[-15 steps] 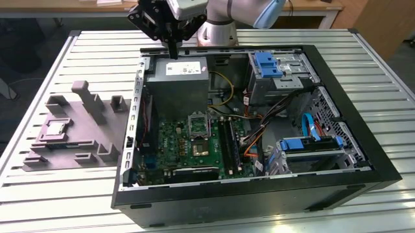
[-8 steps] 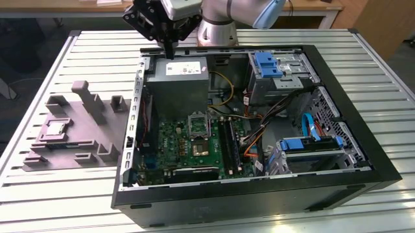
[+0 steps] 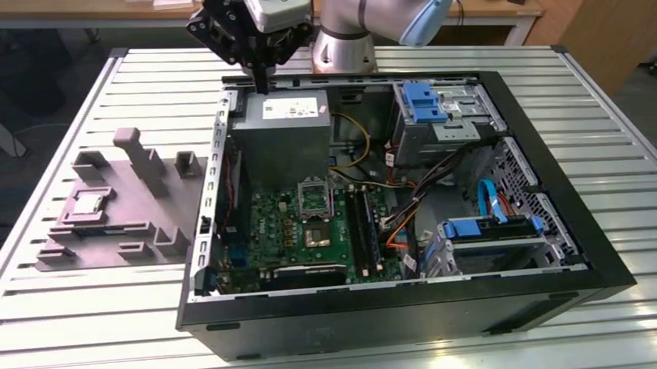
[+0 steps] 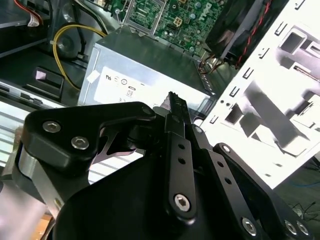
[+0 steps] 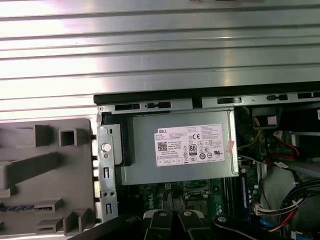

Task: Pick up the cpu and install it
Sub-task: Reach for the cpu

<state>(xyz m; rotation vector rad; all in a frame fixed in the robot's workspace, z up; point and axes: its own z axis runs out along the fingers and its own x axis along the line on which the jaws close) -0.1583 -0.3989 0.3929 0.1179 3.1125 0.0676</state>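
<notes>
The cpu point(image 3: 88, 204), a small pale silver square, lies in a recess of the grey holder point(image 3: 134, 223) on the table, at the exterior view's left of the open computer case. The green motherboard point(image 3: 308, 231) lies on the case floor with its silver socket frame point(image 3: 313, 197) near the middle. My gripper point(image 3: 264, 84) hangs over the back edge of the case, above the big grey metal box point(image 3: 282, 138) with the white label, far from the cpu. Its black fingers point(image 4: 175, 102) are pressed together with nothing between them.
Blue drive brackets point(image 3: 423, 104) and bundled cables point(image 3: 411, 207) fill the case toward the exterior view's right. The case walls point(image 3: 411, 304) stand up around the board. The slatted metal table point(image 3: 154, 84) surrounds the case. The grey holder point(image 5: 45, 170) has raised posts.
</notes>
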